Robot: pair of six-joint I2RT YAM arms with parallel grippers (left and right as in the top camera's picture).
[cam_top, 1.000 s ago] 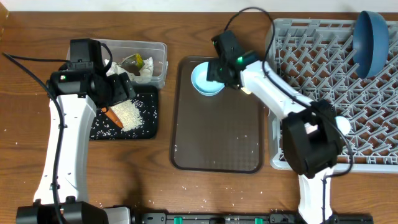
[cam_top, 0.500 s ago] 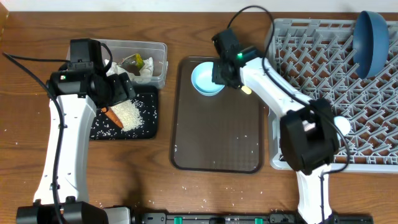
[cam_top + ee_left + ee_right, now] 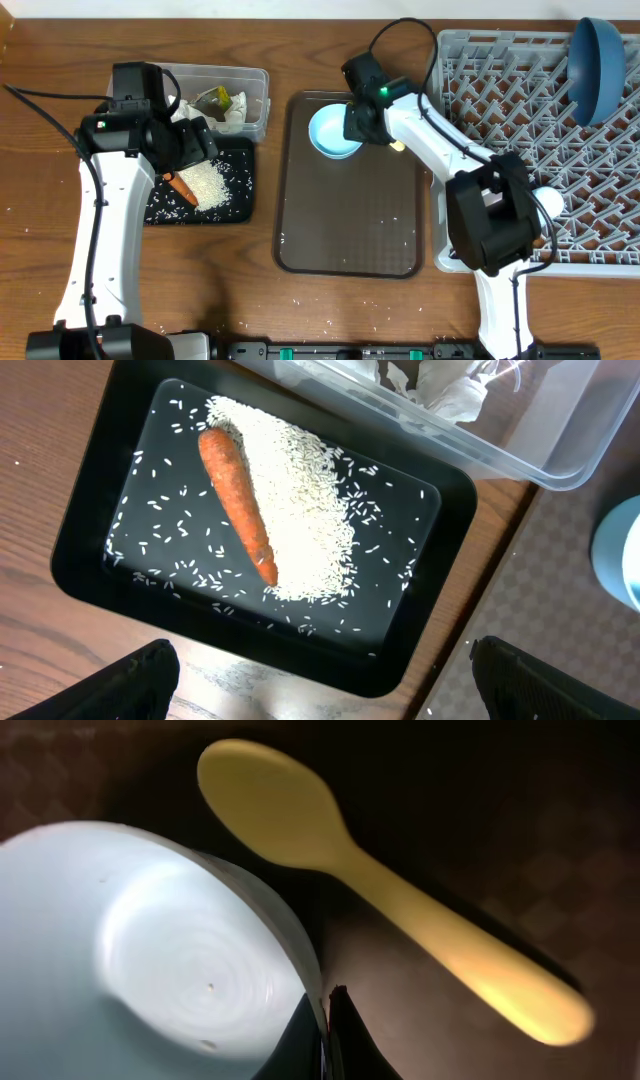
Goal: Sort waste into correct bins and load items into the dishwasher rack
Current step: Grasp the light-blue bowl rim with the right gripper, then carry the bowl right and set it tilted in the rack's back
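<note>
The right gripper (image 3: 327,1020) is pinched together on the rim of the light blue cup (image 3: 150,950), with 1 finger inside the wall and 1 outside. The cup stands upright at the far end of the brown serving tray (image 3: 350,220). The yellow spoon (image 3: 340,850) lies just beside the cup, on the side toward the dishwasher rack (image 3: 520,90). The rack sits right of the tray, and 1 blue plate (image 3: 598,68) stands on edge in its far corner.

The left gripper (image 3: 330,680) hovers with its jaws wide apart, holding nothing, above the black tray (image 3: 90,550). There the carrot (image 3: 235,505) lies beside a heap of rice (image 3: 300,510).

The step in hand appears to be carrying the cup to the rack. A rim pinch can let the cup swing, so a straight, slow lift clear of the spoon seems wise. It should then be set down among free pegs, away from the plate.

No brand, label or writing is readable.
</note>
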